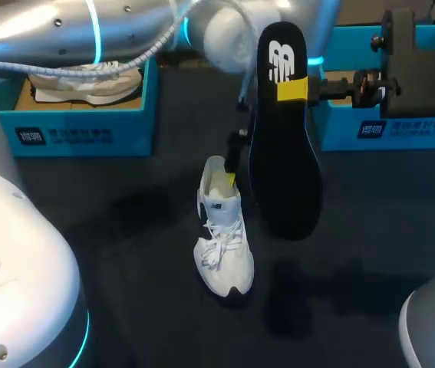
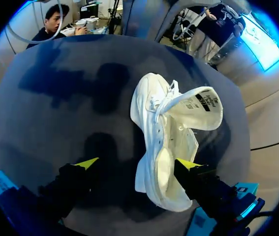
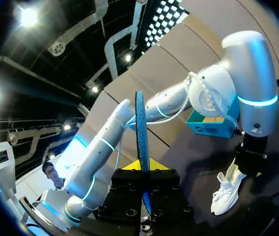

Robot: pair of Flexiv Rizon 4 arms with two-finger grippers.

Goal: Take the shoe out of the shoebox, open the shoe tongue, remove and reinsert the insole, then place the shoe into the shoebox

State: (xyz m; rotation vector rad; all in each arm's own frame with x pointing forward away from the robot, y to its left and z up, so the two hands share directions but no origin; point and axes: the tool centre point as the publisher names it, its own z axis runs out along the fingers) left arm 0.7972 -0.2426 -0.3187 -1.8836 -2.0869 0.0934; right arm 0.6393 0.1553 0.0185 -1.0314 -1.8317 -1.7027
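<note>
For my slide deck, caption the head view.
Right gripper holds the black insole aloft; open left gripper at the white sneaker's heel.

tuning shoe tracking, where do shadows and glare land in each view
Head view: the insole, held up in the right gripper, throws a soft shadow on the table beneath it, and lamp glare streaks the left arm. Left wrist view: broad arm shadows lie on the table beyond the white shoe. Right wrist view: glare sits on the left arm's shell, with a shadow beside the shoe.
</note>
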